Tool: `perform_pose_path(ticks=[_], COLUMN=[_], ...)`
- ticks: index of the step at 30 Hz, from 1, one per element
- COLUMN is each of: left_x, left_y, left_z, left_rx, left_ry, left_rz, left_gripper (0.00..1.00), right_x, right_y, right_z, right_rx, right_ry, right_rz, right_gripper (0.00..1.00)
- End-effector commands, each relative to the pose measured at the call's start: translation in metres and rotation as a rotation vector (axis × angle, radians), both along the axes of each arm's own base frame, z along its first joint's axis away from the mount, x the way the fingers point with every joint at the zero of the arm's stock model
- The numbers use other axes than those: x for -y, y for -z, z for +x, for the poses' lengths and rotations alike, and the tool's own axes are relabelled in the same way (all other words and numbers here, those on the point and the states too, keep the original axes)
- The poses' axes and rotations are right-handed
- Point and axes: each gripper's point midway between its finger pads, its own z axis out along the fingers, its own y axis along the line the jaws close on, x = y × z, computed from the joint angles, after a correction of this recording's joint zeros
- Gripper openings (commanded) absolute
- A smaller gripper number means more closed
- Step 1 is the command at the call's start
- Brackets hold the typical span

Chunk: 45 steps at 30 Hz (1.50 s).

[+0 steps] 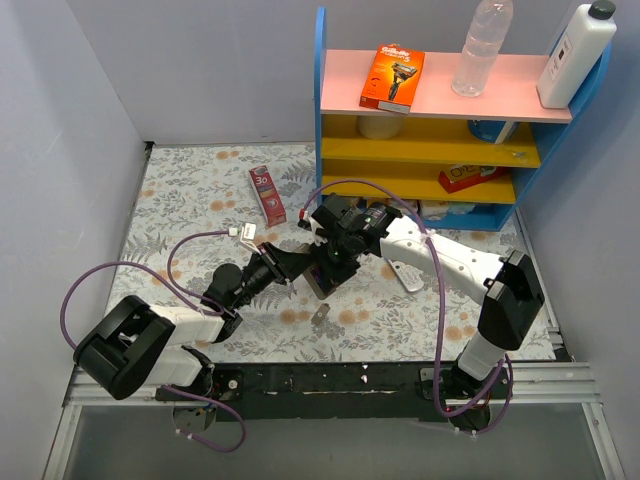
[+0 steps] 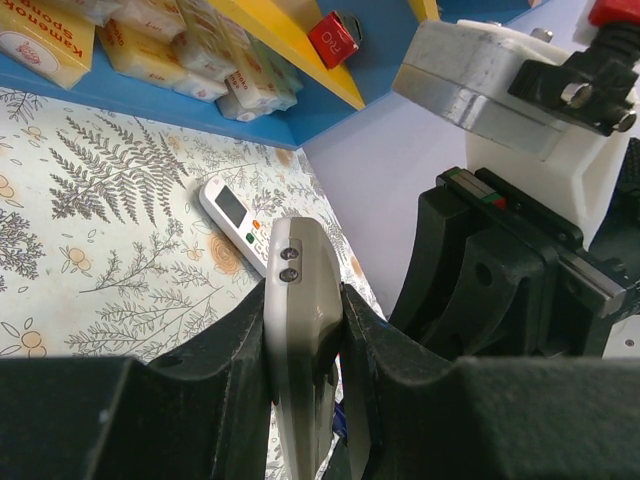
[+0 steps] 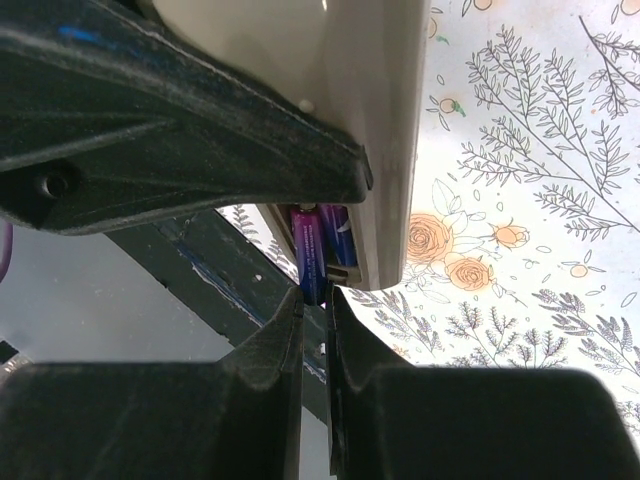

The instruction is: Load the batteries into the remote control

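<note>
Closest to me, toward the middle of the worktop's near edge, a small grey flat piece (image 1: 322, 315) lies alone on the floral worktop (image 1: 190, 200).

Just past it, over the middle of the worktop, my left gripper (image 1: 288, 264) is clamped on the front and back of a grey remote control (image 2: 300, 300), holding it off the surface with its open back facing up. My right gripper (image 3: 315, 300) meets it from the right. Its fingers (image 3: 275, 345) are almost together, pinched on the near end of a purple battery (image 3: 310, 262) that sits in the remote's open compartment. A second battery (image 3: 335, 235) lies beside it, deeper in the same compartment.

Farther right, a white remote with a small screen (image 2: 232, 212) lies flat, partly under my right arm. Toward the far edge, left of centre, lies a slim red box (image 1: 267, 194).

In the far right corner stands a blue-sided shelf unit (image 1: 322, 110). Its pink top carries an orange razor pack (image 1: 392, 77), a clear bottle (image 1: 482, 48) and a white bottle (image 1: 577, 55).
</note>
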Motion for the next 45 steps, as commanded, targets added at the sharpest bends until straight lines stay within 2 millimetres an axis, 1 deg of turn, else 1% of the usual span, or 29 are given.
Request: perform_pose_path(ticks=[1, 3, 7, 12, 14, 15, 16, 22, 25, 26, 27, 32, 34, 35, 36, 37, 38, 40, 41, 42, 43, 44, 45], left_x=[0.006, 0.008, 0.011, 0.012, 0.01, 0.009, 0.009, 0.007, 0.006, 0.007, 0.007, 0.003, 0.001, 0.001, 0.0, 0.0, 0.002, 0.004, 0.005, 0.007, 0.009, 0.011, 0.013], left_y=[-0.021, -0.019, -0.021, -0.024, -0.024, -0.02, -0.019, -0.004, 0.003, 0.006, 0.01, 0.019, 0.022, 0.022, 0.023, 0.021, 0.021, 0.023, 0.021, 0.019, 0.018, 0.014, 0.015], left_z=[-0.003, -0.003, -0.007, -0.009, -0.006, -0.005, -0.004, 0.0, 0.003, 0.004, 0.005, 0.007, 0.007, 0.007, 0.008, 0.008, 0.008, 0.005, 0.005, 0.002, 0.001, 0.001, -0.001], left_rx=[0.047, 0.037, 0.04, 0.033, 0.009, -0.011, -0.02, -0.103, -0.143, -0.154, -0.172, -0.237, -0.252, -0.263, -0.266, -0.266, -0.271, -0.289, -0.287, -0.29, -0.293, -0.284, -0.295], left_ry=[0.031, 0.036, 0.06, 0.069, 0.051, 0.045, 0.041, 0.011, -0.004, -0.006, -0.01, -0.035, -0.038, -0.038, -0.04, -0.035, -0.026, 0.001, 0.011, 0.036, 0.048, 0.063, 0.077], left_rz=[-0.048, -0.051, -0.055, -0.072, -0.088, -0.084, -0.084, -0.087, -0.08, -0.072, -0.064, -0.086, -0.088, -0.095, -0.093, -0.097, -0.096, -0.087, -0.089, -0.092, -0.093, -0.094, -0.087], left_gripper=[0.0, 0.0, 0.0, 0.0, 0.0, 0.0, 0.0, 0.0, 0.0, 0.0, 0.0, 0.0, 0.0, 0.0, 0.0, 0.0, 0.0, 0.0, 0.0, 0.0, 0.0, 0.0, 0.0], right_x=[-0.013, -0.016, -0.017, -0.017, -0.017, -0.018, -0.017, -0.015, -0.013, -0.012, -0.011, -0.009, -0.008, -0.008, -0.007, -0.008, -0.007, -0.004, -0.002, -0.001, -0.002, 0.004, 0.007], right_y=[-0.018, -0.02, -0.017, -0.016, -0.017, -0.018, -0.017, -0.016, -0.017, -0.017, -0.017, -0.024, -0.032, -0.035, -0.038, -0.049, -0.054, -0.066, -0.067, -0.068, -0.083, -0.072, -0.071], right_z=[0.012, 0.014, 0.02, 0.018, 0.018, 0.018, 0.018, 0.015, 0.015, 0.016, 0.016, 0.015, 0.015, 0.015, 0.015, 0.016, 0.015, 0.017, 0.017, 0.016, 0.017, 0.012, 0.013], right_rx=[0.048, 0.055, 0.066, 0.058, 0.058, 0.057, 0.056, 0.046, 0.05, 0.059, 0.06, 0.07, 0.084, 0.091, 0.107, 0.135, 0.15, 0.231, 0.265, 0.314, 0.403, 0.416, 0.484], right_ry=[0.007, 0.009, 0.011, 0.008, 0.005, 0.004, 0.004, 0.0, 0.007, 0.012, 0.014, 0.015, 0.01, 0.004, -0.014, -0.033, -0.057, -0.136, -0.174, -0.253, -0.316, -0.368, -0.446], right_rz=[0.054, 0.063, 0.043, 0.043, 0.046, 0.05, 0.047, 0.043, 0.04, 0.036, 0.033, 0.041, 0.054, 0.062, 0.068, 0.092, 0.104, 0.144, 0.159, 0.18, 0.239, 0.238, 0.247], right_gripper=[0.01, 0.01, 0.01, 0.02, 0.08, 0.1, 0.15, 0.27, 0.3, 0.35, 0.37, 0.46, 0.49, 0.53, 0.55, 0.57, 0.59, 0.61, 0.61, 0.61, 0.61, 0.61, 0.6])
